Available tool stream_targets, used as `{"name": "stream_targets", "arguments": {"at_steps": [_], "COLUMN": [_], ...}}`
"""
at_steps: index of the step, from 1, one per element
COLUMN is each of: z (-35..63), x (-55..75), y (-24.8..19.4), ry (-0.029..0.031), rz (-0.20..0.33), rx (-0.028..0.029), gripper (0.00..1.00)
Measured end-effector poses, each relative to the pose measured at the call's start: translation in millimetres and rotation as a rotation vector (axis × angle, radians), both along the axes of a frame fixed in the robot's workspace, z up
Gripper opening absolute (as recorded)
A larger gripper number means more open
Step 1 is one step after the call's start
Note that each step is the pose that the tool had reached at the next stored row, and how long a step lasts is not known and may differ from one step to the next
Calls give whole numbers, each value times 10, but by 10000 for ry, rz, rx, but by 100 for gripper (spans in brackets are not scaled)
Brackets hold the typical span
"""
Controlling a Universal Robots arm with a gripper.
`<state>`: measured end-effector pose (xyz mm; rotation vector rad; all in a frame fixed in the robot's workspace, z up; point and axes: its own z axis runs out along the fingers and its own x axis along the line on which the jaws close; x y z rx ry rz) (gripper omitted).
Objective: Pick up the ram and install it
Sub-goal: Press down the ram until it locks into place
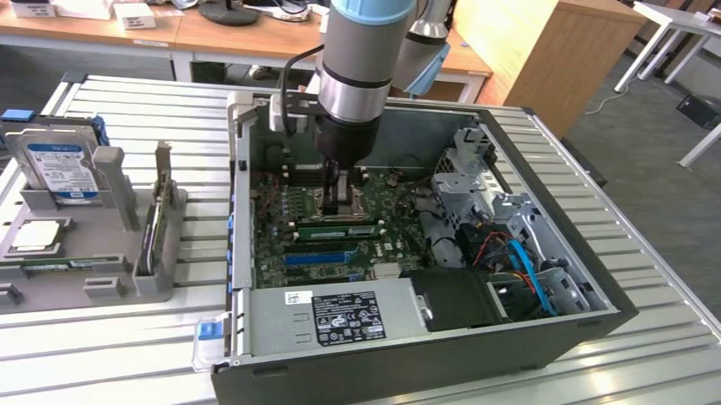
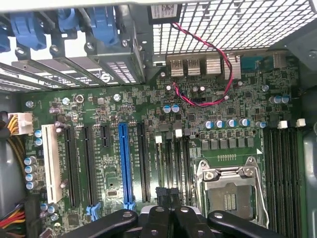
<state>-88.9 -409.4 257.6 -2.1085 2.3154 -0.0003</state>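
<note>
Shut tight, fingertips together: gripper, low over the motherboard, beside the open CPU socket. Just nearer the camera: the ram, lying along the memory slots; contact unclear. Around: open computer case. Far to the exterior view's left: hard drive.

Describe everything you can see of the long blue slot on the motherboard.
The blue slot is a long, narrow connector of what looks like glossy blue plastic, with a thin groove running down its length and a small blue latch at one end. It lies flat, fixed to the green motherboard, parallel to the black slots on either side of it. It is empty: no card sits in it, and nothing touches it.
</note>
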Motion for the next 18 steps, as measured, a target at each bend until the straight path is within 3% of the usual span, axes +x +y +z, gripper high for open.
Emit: {"name": "stream_targets", "arguments": {"at_steps": [4,18], "z": [1,1], "x": [25,339], "y": [0,0], "ry": [2,6], "rz": [0,1], "rx": [-3,-2], "gripper": [11,11]}}
